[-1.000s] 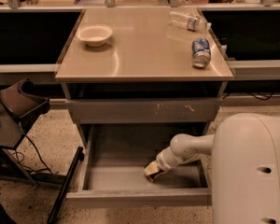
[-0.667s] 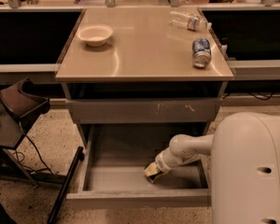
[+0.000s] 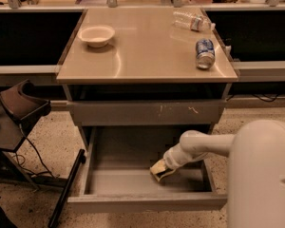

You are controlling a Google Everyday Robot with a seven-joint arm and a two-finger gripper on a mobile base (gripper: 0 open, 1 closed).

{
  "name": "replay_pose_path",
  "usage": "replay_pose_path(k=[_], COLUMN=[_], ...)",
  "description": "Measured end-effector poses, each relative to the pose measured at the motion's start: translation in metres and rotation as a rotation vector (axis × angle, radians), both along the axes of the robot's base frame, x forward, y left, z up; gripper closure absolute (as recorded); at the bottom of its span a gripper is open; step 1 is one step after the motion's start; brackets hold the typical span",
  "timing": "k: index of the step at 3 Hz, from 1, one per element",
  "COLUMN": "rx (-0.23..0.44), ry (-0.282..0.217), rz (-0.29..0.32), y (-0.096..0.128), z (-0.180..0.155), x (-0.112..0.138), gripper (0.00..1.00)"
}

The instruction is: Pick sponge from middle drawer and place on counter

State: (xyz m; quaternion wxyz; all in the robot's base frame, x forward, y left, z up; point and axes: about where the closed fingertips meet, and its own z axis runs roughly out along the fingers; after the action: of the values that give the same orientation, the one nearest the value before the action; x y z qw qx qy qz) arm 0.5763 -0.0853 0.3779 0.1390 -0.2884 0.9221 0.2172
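Observation:
The middle drawer (image 3: 147, 202) is pulled out wide below the counter (image 3: 147, 56), and its plain grey front faces me. My white arm reaches down into it from the right. My gripper (image 3: 165, 167) is low over the drawer floor, right of centre. The sponge (image 3: 157, 171) shows as a small yellowish piece with a dark edge right at the gripper's tip, touching it. I cannot make out whether it rests on the floor or is lifted.
On the counter are a white bowl (image 3: 97, 34) at the back left, a lying water bottle (image 3: 192, 20) and a soda can (image 3: 204, 52) at the right. A shut scratched drawer front (image 3: 147, 112) sits above the open drawer. A dark chair (image 3: 21, 106) stands to the left.
The gripper and the sponge at its tip have shifted very slightly upward inside the drawer. Everything else is the same.

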Motion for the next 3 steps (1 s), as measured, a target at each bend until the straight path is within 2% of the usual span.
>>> replay_pose_path(k=[1, 2, 3], rx=[0.132, 0.178, 0.179], ry=[-0.089, -0.144, -0.140], rz=[-0.047, -0.093, -0.091], y=[-0.057, -0.166, -0.159], z=[0.077, 0.150, 0.144], x=[0.036, 0.068, 0.065], gripper=[1.00, 1.00, 1.00])
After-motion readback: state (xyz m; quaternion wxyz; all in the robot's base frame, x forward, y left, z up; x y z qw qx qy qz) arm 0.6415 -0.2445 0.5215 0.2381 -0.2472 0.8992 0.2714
